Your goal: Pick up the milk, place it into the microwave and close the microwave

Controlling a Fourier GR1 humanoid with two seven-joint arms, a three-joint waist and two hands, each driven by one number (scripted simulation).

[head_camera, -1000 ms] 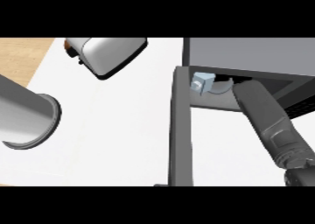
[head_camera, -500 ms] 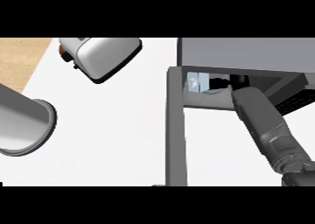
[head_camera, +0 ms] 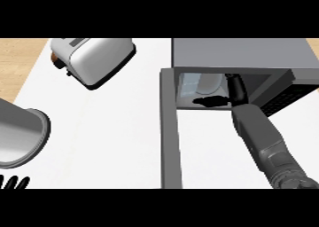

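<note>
The milk (head_camera: 207, 84) is beside the curled fingers of the right hand (head_camera: 218, 100) inside the open microwave (head_camera: 254, 53), at the counter's (head_camera: 123, 133) far right edge; the left hand's (head_camera: 10, 182) straight fingertips are seen at the near left corner.

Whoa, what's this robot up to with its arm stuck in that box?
That box is a microwave with its door swung open. The robot's right hand is inside, at a white milk carton in the cavity. Its left hand rests at the lower left edge. A toaster sits nearby.
</note>
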